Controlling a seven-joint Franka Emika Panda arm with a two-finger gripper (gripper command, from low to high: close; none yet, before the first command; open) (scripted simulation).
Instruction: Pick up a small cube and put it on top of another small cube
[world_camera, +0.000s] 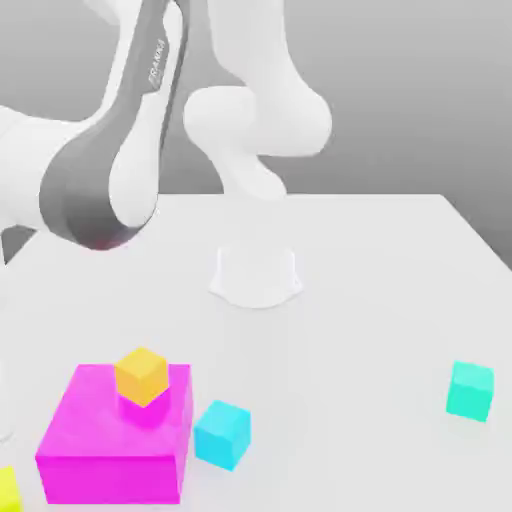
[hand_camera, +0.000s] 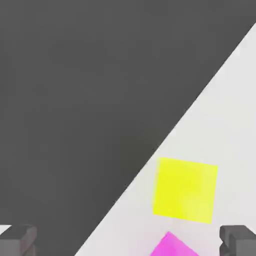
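In the hand view the two dark grey fingertips (hand_camera: 20, 239) of the gripper (hand_camera: 128, 241) are standing far apart, spread wide and grasping nothing, with bare white tabletop (hand_camera: 225, 115) showing between them. Lying on that tabletop ahead of the spread fingers is the small plain lemon-yellow cube (hand_camera: 185, 190), untouched by either fingertip and sitting close to the table's edge, beyond which a dark grey floor (hand_camera: 75, 100) is spreading. Just beside the yellow cube a corner of the large magenta block (hand_camera: 170, 246) is poking into the hand view, near it but apart from it. In the exterior view the white and grey robot arm (world_camera: 110, 170) is reaching down toward the exterior view's left, and the yellow cube (world_camera: 8, 488) is peeking in at the lower corner on that side, just beside the magenta block (world_camera: 115, 440). A small orange-yellow cube (world_camera: 141, 376) is resting on top of the magenta block, near its back edge. A small sky-cyan cube (world_camera: 222, 434) is sitting on the table just beside the block on the exterior view's right. The small green-tinted turquoise cube (world_camera: 470, 390) is standing alone on the table, well apart from all the others, far toward the exterior view's right.
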